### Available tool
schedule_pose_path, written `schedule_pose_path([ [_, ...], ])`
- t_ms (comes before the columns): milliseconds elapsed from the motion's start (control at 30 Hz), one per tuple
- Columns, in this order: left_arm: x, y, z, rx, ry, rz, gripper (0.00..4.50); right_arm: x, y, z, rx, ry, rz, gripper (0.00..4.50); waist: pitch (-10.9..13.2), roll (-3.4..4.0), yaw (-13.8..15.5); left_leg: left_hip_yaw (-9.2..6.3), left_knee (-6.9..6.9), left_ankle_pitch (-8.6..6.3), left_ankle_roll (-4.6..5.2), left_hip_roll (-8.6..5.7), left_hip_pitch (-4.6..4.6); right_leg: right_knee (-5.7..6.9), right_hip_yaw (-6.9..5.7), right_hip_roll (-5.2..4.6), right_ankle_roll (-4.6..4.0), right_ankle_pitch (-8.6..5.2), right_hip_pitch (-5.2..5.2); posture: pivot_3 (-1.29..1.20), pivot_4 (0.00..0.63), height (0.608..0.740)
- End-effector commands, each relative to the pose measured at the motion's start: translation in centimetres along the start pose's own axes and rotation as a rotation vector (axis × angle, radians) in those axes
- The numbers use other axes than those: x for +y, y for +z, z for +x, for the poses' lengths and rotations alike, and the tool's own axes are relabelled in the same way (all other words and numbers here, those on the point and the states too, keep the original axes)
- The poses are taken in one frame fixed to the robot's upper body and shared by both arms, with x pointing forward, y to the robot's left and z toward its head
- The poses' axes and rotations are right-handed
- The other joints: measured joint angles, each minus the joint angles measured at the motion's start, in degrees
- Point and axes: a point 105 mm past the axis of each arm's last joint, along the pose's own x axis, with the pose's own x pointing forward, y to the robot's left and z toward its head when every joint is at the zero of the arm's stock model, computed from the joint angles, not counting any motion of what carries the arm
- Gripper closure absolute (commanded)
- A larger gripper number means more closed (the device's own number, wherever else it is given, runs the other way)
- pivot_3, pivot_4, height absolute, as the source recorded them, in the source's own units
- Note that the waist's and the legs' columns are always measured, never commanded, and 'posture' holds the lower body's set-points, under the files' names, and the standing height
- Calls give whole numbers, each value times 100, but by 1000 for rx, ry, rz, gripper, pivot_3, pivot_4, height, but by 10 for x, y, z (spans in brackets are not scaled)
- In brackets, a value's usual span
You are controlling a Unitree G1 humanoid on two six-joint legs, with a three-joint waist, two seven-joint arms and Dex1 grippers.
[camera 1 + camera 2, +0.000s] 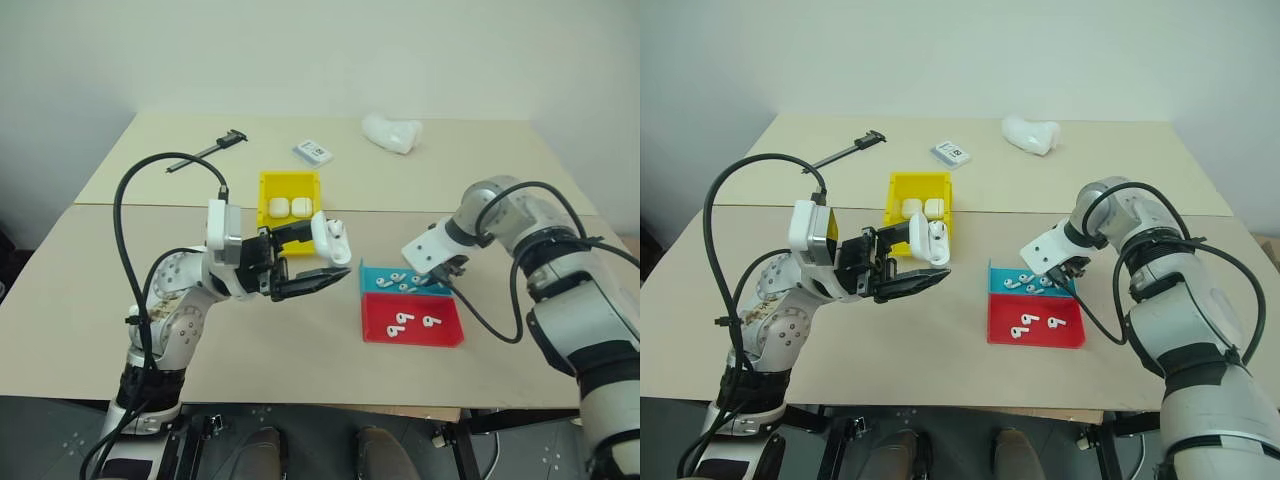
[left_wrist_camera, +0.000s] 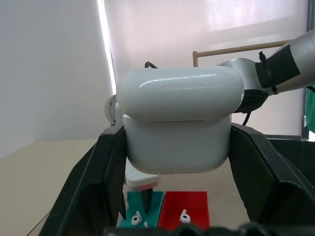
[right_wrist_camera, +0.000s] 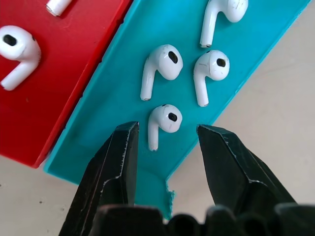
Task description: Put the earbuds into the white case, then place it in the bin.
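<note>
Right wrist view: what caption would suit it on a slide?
The right gripper hangs open over the teal tray, its fingers either side of one earbud.

Beige table [image 1: 250, 340], seam across. Resting on it: yellow bin [image 1: 289, 197], teal tray [image 1: 372, 277] touching red tray [image 1: 412, 335], lumpy white object [image 1: 391, 132], small card [image 1: 313, 152], black tool [image 1: 207, 151].

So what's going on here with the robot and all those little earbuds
The robot is partway through packing earbuds. Its left claw is shut on a white case, held up above the table with the lid open. The right claw is down over the teal tray, fingers apart on either side of one earbud, not yet gripping it. More earbuds lie in the teal tray and in the red tray beside it. The yellow bin already holds two cases.
</note>
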Motion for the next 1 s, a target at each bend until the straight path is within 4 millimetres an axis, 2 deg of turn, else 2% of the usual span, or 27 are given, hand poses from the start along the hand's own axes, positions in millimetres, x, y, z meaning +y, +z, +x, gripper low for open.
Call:
schedule_pose_path([
  [33,-3,12,1,-17,-6,63,1708,-8,0,-7,13,-38,-9,2191,0,1,5,0,0,0,0,0,0,0,0,0,0,0,0,0,150,740],
  [433,-4,12,1,-5,3,67,1708,-2,0,1,14,-1,-23,2191,0,1,4,-1,0,0,-1,0,7,1,-1,0,-1,1,7,0,150,740],
  [533,-4,12,1,-5,3,67,1708,1,-1,3,16,13,-20,2781,0,1,5,-1,0,0,-1,0,9,1,-2,-1,-1,1,8,0,150,740],
  [600,-4,12,1,-5,3,67,1708,2,-2,3,15,19,-21,3477,0,1,1,0,0,0,-1,0,10,1,-2,-1,-1,1,10,0,150,740],
  [667,-5,12,1,-6,3,66,1708,3,-2,4,13,20,-21,3883,0,1,-2,-1,0,0,-1,0,15,1,-2,-1,-1,1,14,0,150,740],
  [867,-6,12,1,-4,-2,56,1708,4,-1,7,-17,0,9,3882,0,1,-1,-1,0,0,-1,0,14,1,-2,0,-1,1,14,0,150,740],
  [1000,-6,12,3,-7,-21,44,1708,-1,-3,-9,-63,-89,62,3882,0,1,6,-1,0,0,-1,0,14,1,-2,0,-1,1,15,0,150,740],
])
